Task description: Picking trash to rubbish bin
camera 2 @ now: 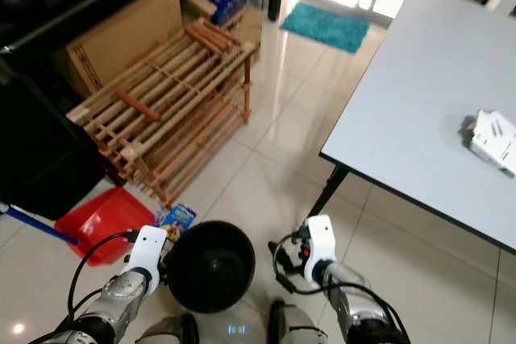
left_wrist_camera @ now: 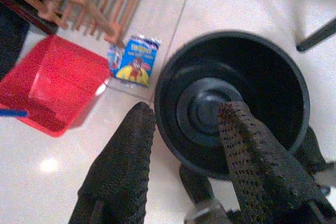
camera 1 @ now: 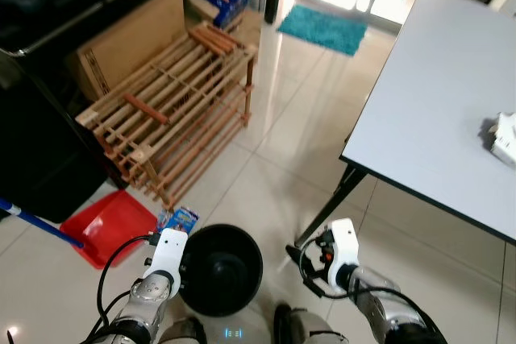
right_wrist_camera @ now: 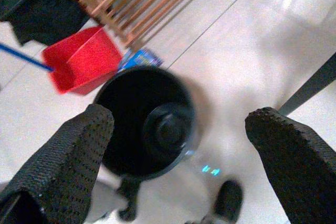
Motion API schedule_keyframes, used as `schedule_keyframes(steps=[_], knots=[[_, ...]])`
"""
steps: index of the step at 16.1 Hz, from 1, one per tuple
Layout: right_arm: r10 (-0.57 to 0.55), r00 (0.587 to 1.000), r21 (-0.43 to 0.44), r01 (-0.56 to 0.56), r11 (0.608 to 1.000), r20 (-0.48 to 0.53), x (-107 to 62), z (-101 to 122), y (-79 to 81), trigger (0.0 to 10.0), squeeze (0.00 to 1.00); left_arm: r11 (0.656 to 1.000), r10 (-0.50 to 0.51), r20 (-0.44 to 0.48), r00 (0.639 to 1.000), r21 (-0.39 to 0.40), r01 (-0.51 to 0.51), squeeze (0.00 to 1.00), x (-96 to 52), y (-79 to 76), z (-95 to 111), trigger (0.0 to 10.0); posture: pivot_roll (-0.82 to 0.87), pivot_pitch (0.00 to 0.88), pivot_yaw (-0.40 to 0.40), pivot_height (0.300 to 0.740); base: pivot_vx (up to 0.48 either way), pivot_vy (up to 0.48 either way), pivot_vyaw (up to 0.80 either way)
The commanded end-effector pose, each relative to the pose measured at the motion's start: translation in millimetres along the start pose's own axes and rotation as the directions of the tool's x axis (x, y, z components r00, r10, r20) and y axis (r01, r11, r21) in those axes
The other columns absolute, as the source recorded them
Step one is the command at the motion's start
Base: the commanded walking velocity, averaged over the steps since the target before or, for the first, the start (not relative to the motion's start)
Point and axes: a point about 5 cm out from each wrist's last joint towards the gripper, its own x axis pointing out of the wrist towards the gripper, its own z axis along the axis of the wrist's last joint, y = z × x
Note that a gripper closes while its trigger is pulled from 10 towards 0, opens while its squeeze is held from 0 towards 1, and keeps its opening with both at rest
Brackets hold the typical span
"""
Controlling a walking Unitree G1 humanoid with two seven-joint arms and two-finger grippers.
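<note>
Glossy tiled floor [camera 1: 282, 142]; grey tabletop [camera 1: 451, 94] on the right, wooden rack [camera 1: 173, 106] on the left, teal mat [camera 1: 322, 28] by the door. Black bin [camera 1: 219, 267] sat on the floor between the arms. Left claw [left_wrist_camera: 184, 145] hung above its left side, fingers apart. Right claw [right_wrist_camera: 178, 129] gaped wide to the right of the bin. Snack wrapper [left_wrist_camera: 135, 60] lay between bin and red dustpan [camera 1: 109, 227]. White crumpled thing [camera 1: 504, 138] on the tabletop was cut off at the edge; hard to identify.

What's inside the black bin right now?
The black bin holds no visible trash: just its dark round base. The left gripper hovers above its rim, one finger covering part of the inside. A blue wrapper lies outside.
</note>
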Motion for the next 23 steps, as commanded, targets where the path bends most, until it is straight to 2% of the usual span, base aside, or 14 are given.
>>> schedule_keyframes(steps=[1,2,5,7,8,11,14,17,21,23], knots=[[-0.047,0.999,0.006,0.047,0.999,-0.018,-3.9,-8,-6.8,10.0,0.00,1.000,0.018,0.005,1.000,-0.012,-0.018,0.00,-0.4,1.5,-1,10.0,-0.09,0.099,-0.054,0.740,0.000,0.000,0.00],[-0.146,0.989,-0.035,0.146,0.989,0.001,-3.1,-3,-15.1,10.0,0.00,0.999,0.041,0.024,0.999,-0.029,-0.041,0.00,-0.1,3.6,3,10.0,-0.10,0.085,-0.049,0.740,0.000,0.000,0.00],[-0.284,0.956,-0.018,0.286,0.958,0.073,-5.7,8,-29.2,10.0,0.00,0.997,0.058,0.035,0.998,-0.043,-0.057,0.00,-0.5,4.2,3,10.0,-0.10,0.062,-0.049,0.740,0.000,0.000,0.00],[-0.336,0.938,-0.035,0.340,0.940,0.088,-7.5,11,-34.4,10.0,0.00,0.997,0.066,0.041,0.997,-0.047,-0.064,0.00,-0.3,4.7,5,10.0,-0.09,0.054,-0.051,0.740,0.000,0.000,0.00],[-0.404,0.904,-0.026,0.411,0.911,0.138,-9.9,18,-41.1,10.0,0.00,0.995,0.085,0.061,0.994,-0.052,-0.082,0.00,0.0,7.4,9,10.0,-0.08,0.053,-0.045,0.740,0.000,0.000,0.00],[-0.404,0.904,-0.026,0.411,0.911,0.138,-9.9,18,-41.1,10.0,0.00,0.995,0.085,0.061,0.994,-0.052,-0.082,0.00,0.0,7.4,9,10.0,-0.08,0.053,-0.045,0.740,0.000,0.000,0.00],[-0.470,0.861,-0.007,0.481,0.877,0.195,-14.6,22,-47.4,10.0,0.00,0.988,0.141,0.122,0.982,-0.082,-0.132,0.00,-1.6,15.0,15,10.0,-0.04,0.019,-0.059,0.740,0.000,0.000,0.00],[-0.501,0.843,-0.006,0.512,0.859,0.194,-17.9,14,-48.0,10.0,0.00,0.986,0.156,0.129,0.979,-0.083,-0.147,0.00,-2.8,14.5,13,10.0,-0.03,0.008,-0.065,0.740,0.000,0.000,0.00],[-0.501,0.852,-0.004,0.508,0.861,0.153,-18.5,1,-44.9,10.0,0.00,0.986,0.159,0.140,0.977,-0.076,-0.150,0.00,-2.5,10.6,15,10.0,-0.03,0.011,-0.071,0.740,0.000,0.000,0.00],[-0.503,0.855,-0.007,0.508,0.861,0.127,-19.7,-4,-45.7,10.0,0.00,0.986,0.161,0.143,0.977,-0.071,-0.152,0.00,-1.6,10.3,18,10.0,-0.03,0.048,-0.071,0.740,0.000,0.000,0.00]])
